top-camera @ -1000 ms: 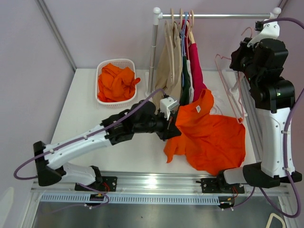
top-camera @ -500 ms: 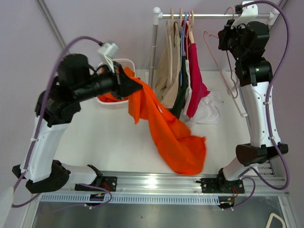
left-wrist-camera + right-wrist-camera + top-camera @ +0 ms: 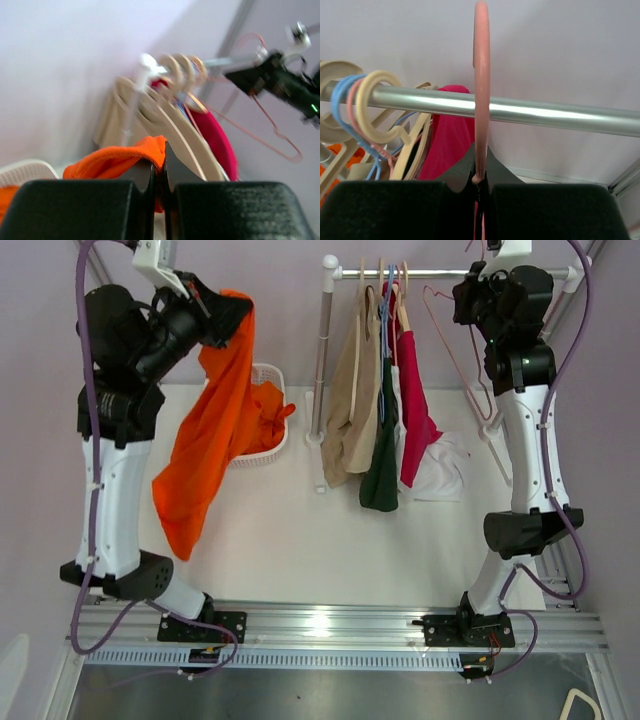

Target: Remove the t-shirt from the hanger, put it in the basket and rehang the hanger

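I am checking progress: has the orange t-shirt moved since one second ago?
Yes. The orange t-shirt lay right of the rack post; now it hangs left of it, from the left hand, in front of the basket.

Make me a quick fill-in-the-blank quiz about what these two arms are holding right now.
The left gripper is shut on the orange ____. The right gripper is shut on a bare pink ____. More orange clothes lie in the white ____.
Missing: t-shirt; hanger; basket.
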`<state>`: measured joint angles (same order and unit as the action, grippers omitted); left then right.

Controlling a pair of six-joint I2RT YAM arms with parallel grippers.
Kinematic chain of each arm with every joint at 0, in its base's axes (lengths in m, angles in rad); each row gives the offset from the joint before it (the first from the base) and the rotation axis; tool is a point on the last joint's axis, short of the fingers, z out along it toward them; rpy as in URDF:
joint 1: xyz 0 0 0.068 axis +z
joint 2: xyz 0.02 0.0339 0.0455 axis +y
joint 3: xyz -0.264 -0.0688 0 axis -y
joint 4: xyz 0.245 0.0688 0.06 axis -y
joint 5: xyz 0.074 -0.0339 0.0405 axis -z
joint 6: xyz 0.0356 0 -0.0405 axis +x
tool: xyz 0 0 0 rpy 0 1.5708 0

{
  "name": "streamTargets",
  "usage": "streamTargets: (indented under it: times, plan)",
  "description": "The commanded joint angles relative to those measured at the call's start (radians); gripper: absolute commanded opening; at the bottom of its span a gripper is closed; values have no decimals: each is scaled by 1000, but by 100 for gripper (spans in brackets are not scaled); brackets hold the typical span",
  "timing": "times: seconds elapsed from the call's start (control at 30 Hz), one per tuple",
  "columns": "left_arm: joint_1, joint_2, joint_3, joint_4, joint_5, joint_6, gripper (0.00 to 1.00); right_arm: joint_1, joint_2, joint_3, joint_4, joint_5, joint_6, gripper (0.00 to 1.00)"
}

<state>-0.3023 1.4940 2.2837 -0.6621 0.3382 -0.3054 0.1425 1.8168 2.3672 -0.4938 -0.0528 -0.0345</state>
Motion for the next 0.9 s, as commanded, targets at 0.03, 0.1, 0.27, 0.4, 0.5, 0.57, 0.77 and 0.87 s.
streamTargets:
  times: [0.03,0.1,0.27,0.4,0.5,0.57,0.77,0.87]
  plan:
    - [127,115,98,315,21,-66,1,-23,58,59,66,-31,16,0]
    - [166,167,144,355,41,-93,1,-26,84,69,70,-33,19,0]
    - [290,272,247,534,41,-178,1,-40,131,78,104,-41,28,0]
    - [371,288,215,721,12,-222,1,-49,177,135,106,-50,30,0]
    - [411,347,286,777,-22,-239,1,-49,188,130,109,-47,53,0]
    - [437,373,306,789,-45,-261,1,-49,187,118,110,-47,53,0]
    - [493,459,323,852,-30,-314,1,-49,184,101,98,-64,58,0]
    - [493,474,237,868,-5,-339,1,-49,173,63,113,-68,61,0]
